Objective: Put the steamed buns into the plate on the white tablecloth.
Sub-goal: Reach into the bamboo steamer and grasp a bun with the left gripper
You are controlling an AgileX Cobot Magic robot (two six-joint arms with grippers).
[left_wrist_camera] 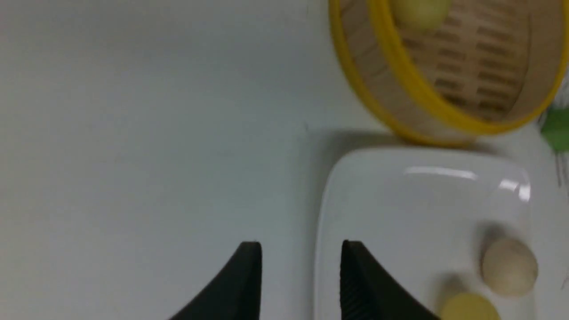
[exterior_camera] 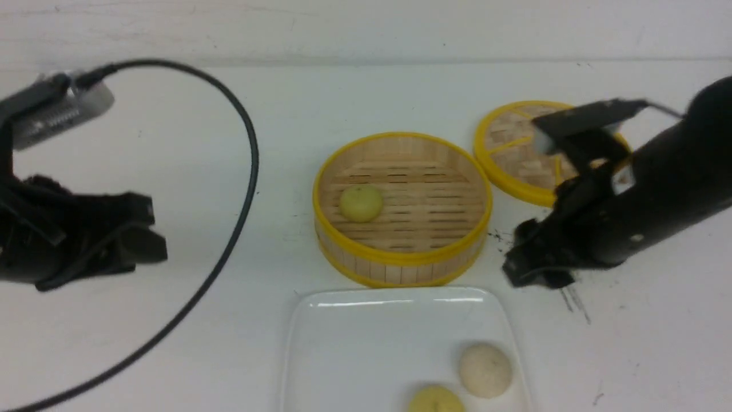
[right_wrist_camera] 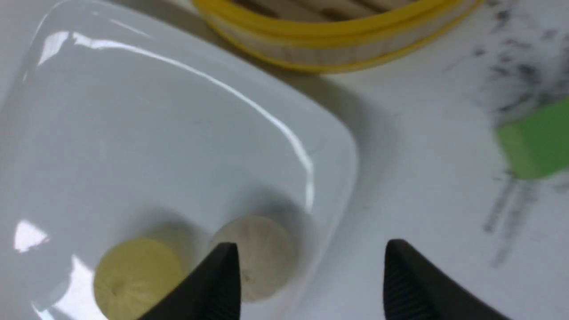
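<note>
Counter [exterior_camera: 400, 97]: white and scuffed, carries everything listed below.

Plate [exterior_camera: 354, 343]: white, nearest me. The front view cuts off its near end, so I cannot tell which way its long side runs.

Steamer basket [exterior_camera: 400, 257]: open, just beyond the plate's far rim. Its lid [exterior_camera: 509, 149] lies flat behind it to the right.

My left hand [left_wrist_camera: 301, 244]: jaws apart, empty, above the counter, well left of the plate.

My right hand [right_wrist_camera: 311, 244]: jaws wide, empty, over the plate's right rim, near the off-white bun [exterior_camera: 485, 369].

Buns: one yellow bun [exterior_camera: 361, 202] sits on the basket floor, toward its left wall. The off-white bun and a second yellow bun [exterior_camera: 436, 400] lie just beside each other in the plate's near right corner. Each is round, dome up, with no long axis, so I judge any approach angle will do.

Hazards, as I judge them:
- Reaching into the basket, I may clip its yellow rim and shove it against the plate.
- A hard squeeze would dent the soft dough.
- My right hand could knock the off-white bun over the rim if it drops.
</note>
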